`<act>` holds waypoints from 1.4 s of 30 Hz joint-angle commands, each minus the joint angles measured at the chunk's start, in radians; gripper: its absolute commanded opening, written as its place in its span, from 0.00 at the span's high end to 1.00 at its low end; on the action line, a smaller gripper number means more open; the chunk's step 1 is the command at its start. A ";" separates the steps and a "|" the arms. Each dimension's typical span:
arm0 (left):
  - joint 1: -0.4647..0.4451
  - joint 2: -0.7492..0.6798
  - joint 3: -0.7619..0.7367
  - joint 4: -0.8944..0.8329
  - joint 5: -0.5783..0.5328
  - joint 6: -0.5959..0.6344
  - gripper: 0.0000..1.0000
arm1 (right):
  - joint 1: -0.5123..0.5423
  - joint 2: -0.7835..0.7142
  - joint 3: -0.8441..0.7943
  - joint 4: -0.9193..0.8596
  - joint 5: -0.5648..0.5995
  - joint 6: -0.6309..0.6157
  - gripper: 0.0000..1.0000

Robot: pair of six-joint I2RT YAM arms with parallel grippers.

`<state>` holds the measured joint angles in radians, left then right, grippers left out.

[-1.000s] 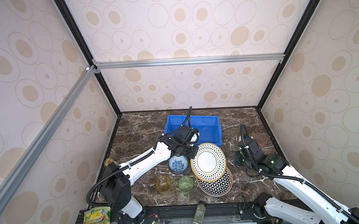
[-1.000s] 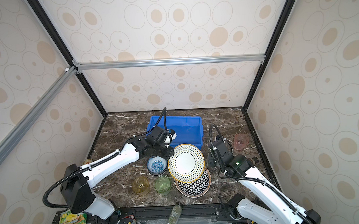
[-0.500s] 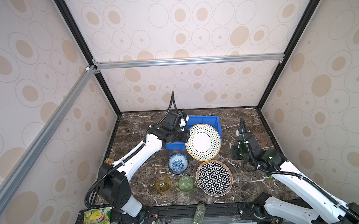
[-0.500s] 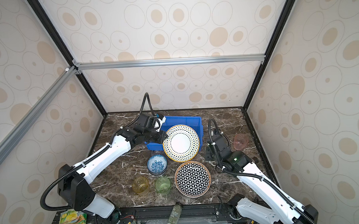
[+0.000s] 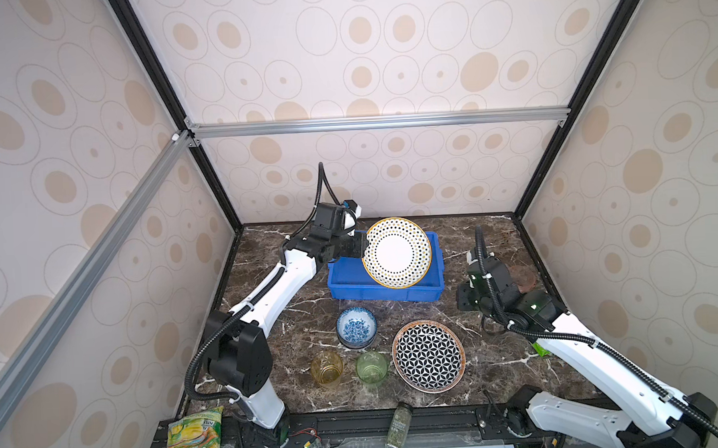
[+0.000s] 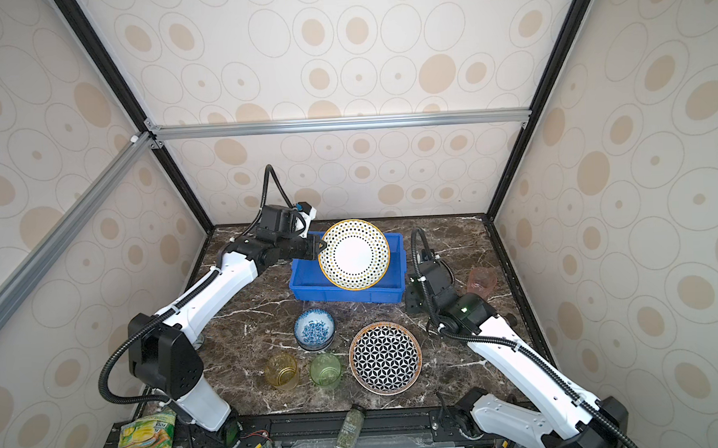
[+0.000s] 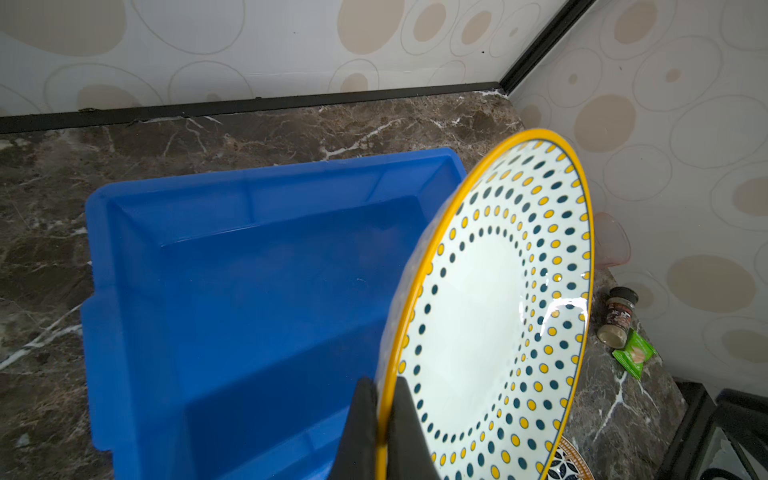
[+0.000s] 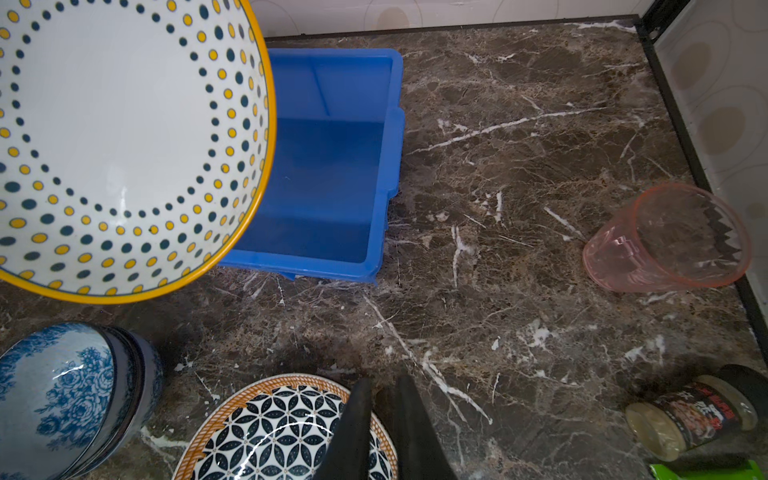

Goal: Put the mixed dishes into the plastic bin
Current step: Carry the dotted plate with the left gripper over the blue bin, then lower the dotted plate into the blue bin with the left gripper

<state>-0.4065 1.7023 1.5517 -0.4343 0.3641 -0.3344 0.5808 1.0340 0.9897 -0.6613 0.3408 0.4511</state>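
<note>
Left gripper (image 7: 384, 399) clamped on dotted plate (image 5: 397, 252) rim. Plate tilted, hanging over blue plastic bin (image 5: 347, 281) below fingertips, probably ready for drop. Right gripper (image 8: 384, 395) slightly apart, empty, beside geometric plate (image 8: 270, 432).

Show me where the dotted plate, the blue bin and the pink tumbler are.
dotted plate (image 5: 397, 252): in a top view, on its white centre.
blue bin (image 5: 364, 294): in a top view, on its near outer wall.
pink tumbler (image 8: 615, 257): right wrist view, on its clear side wall.
</note>
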 commanded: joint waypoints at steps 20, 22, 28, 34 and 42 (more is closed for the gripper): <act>0.094 0.214 0.166 0.178 0.076 0.002 1.00 | -0.093 0.196 0.168 0.009 -0.132 -0.011 0.78; 0.095 0.234 0.179 0.184 0.086 -0.003 1.00 | -0.094 0.200 0.173 0.007 -0.135 -0.012 0.78; 0.095 0.287 0.189 0.200 0.101 -0.018 1.00 | -0.099 0.201 0.176 0.002 -0.135 -0.019 0.77; 0.095 0.319 0.189 0.194 0.118 -0.025 1.00 | -0.106 0.205 0.172 0.003 -0.145 -0.023 0.77; 0.094 0.329 0.169 0.166 0.072 -0.011 1.00 | -0.110 0.225 0.164 0.014 -0.170 -0.023 0.77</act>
<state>-0.3195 2.0537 1.6745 -0.3309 0.4019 -0.3290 0.4759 1.2480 1.1423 -0.6434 0.1810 0.4355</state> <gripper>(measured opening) 0.066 0.231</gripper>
